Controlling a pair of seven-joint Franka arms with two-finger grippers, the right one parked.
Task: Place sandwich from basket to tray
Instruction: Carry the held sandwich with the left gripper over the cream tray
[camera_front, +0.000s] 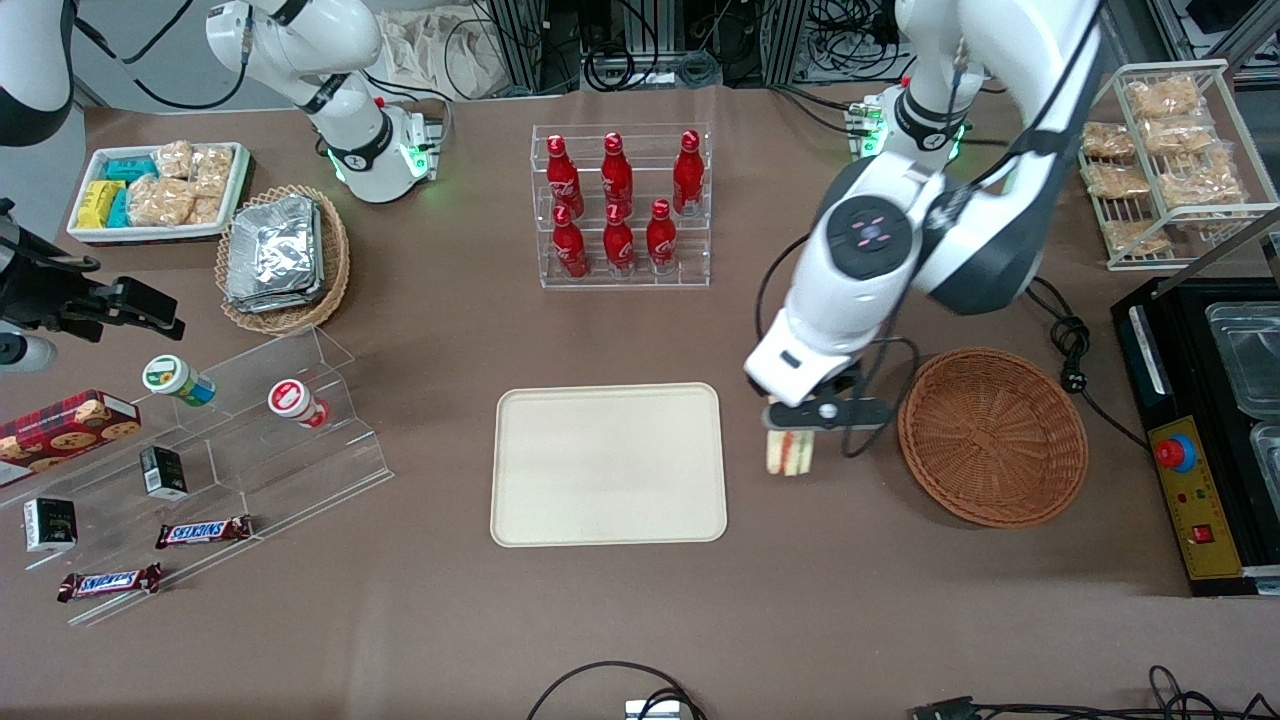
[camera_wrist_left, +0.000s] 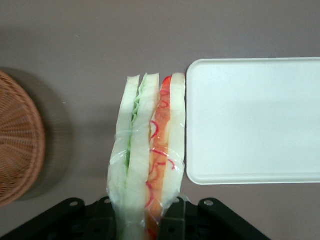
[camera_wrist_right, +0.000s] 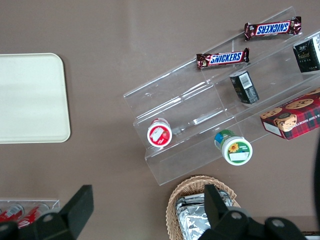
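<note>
My left gripper hangs above the bare table between the tray and the basket, shut on the sandwich. The sandwich is a wrapped wedge of pale bread with green and orange-red filling, held by its narrow end in the gripper. The cream tray lies flat beside it, toward the parked arm's end; its rim is close to the sandwich. The reddish-brown wicker basket sits toward the working arm's end and holds nothing; its edge shows in the left wrist view.
A clear rack of red bottles stands farther from the camera than the tray. A clear stepped shelf with cups, small boxes and Snickers bars is toward the parked arm's end. A tan basket of foil packets and a black machine flank the table.
</note>
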